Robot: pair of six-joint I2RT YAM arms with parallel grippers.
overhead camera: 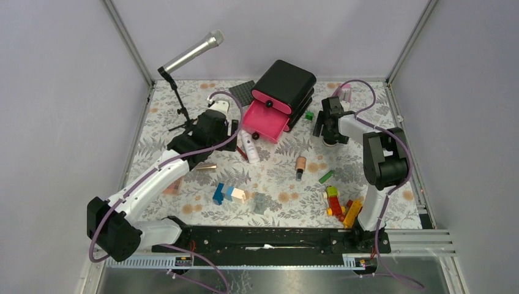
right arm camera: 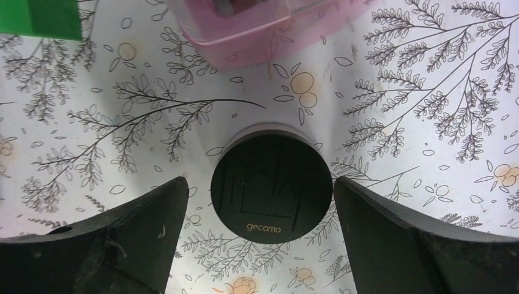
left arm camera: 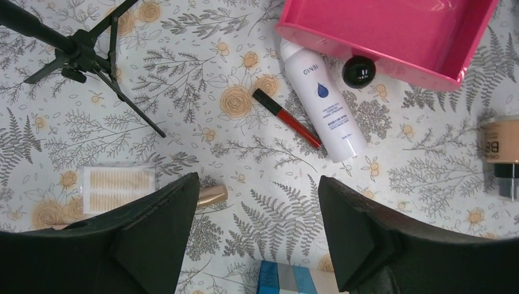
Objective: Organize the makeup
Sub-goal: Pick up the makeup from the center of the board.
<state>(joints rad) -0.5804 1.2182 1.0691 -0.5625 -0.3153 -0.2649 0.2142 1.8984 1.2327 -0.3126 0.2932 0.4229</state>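
While left hand (left arm camera: 257, 180) and right hand (right arm camera: 260, 181) gape, one compact (right arm camera: 271, 191) and one white tube (left arm camera: 323, 101) lie ungripped.

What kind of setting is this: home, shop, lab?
Most likely a lab test cell, not a home: plain grey panel walls in metal framing enclose a floral tablecloth strewn with mismatched props such as a microphone, toy bricks and a white tube.

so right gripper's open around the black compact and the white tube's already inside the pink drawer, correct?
Not quite. The right gripper is open around the black compact, but the white tube lies on the table outside the pink drawer, beside the red pencil. The left wrist view shows it.
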